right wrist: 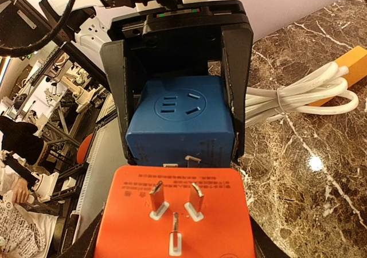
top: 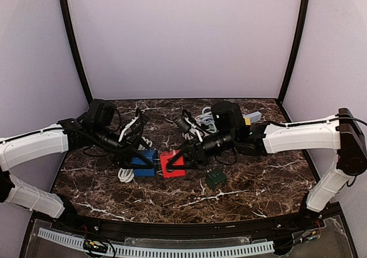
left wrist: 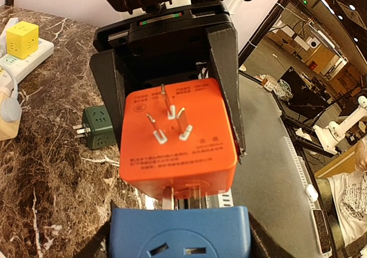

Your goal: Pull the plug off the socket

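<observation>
Two half-open pairs of fingers oppose at mid-frame: left fingers [right wrist: 232, 86] clamp the blue adapter [top: 146, 167], right fingers [left wrist: 223, 80] the orange adapter [top: 175, 171], joined by prongs [left wrist: 167, 196], so each arm can pull away.

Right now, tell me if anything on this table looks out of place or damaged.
Nothing looks damaged. The blue cube sits only partly in the orange cube: bare metal pins show in the gap between them. A green cube lies loose on the table, pins pointing sideways.
</observation>
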Tool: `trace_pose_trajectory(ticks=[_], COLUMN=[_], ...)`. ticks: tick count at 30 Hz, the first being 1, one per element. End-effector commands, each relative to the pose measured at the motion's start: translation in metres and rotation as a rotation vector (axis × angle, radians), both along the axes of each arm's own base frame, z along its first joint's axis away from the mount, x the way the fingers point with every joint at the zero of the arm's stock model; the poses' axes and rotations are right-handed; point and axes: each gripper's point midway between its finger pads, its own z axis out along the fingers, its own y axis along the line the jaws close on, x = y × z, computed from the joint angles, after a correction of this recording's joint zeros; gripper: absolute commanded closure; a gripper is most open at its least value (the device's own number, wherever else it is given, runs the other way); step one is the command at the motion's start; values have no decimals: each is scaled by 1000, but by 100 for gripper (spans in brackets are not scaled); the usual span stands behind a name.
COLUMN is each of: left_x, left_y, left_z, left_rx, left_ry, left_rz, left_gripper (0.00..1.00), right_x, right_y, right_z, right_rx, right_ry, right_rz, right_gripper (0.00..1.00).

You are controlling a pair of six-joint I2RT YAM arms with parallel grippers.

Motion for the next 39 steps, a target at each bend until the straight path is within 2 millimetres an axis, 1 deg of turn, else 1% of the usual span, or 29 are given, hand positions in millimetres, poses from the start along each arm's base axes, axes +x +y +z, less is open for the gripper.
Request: trace_pose_trajectory(ticks=[1, 8, 13, 16, 17, 18, 19, 22, 24, 27, 29, 34, 39], left_x=[8, 10, 13, 26, 34, 37, 45, 59, 66, 71, 72, 73, 73], left_y=[3, 3, 4, 10, 14, 17, 22, 36, 43, 49, 52, 54, 52], left_z=[18, 17, 18, 15, 13, 15, 14, 21, 25, 28, 29, 29, 27], left_rx=[-43, -37, -25, 24, 47, 52, 69, 67, 66, 60, 63, 67, 63], left_ry=[-85, -92, -107, -172, -194, -209, -223, -250, -260, -262, -267, -278, -258], left_rz=[16, 28, 49, 130, 172, 195, 238, 316, 356, 380, 391, 400, 385], left_gripper=[99, 99, 99, 99, 99, 99, 99, 99, 99, 99, 99, 99, 99], right_x=[-22, -20, -15, -7, -3, 2, 7, 22, 28, 29, 29, 38, 39], right_y=[-2, -4, -6, -12, -14, -18, -22, -36, -45, -56, -67, -114, -162], right_z=[26, 27, 27, 25, 26, 21, 18, 0, -10, -23, -31, -63, -92], right_rx=[59, 59, 50, 24, 15, -21, -57, -198, -277, -374, -436, -643, -833], right_ry=[15, 6, -8, -31, -47, -53, -68, -89, -94, -89, -74, -32, 33], right_rz=[114, 94, 51, -15, -45, -80, -117, -233, -287, -345, -394, -582, -714], right_gripper=[100, 100, 100, 100, 100, 100, 100, 100, 100, 100, 100, 100, 100])
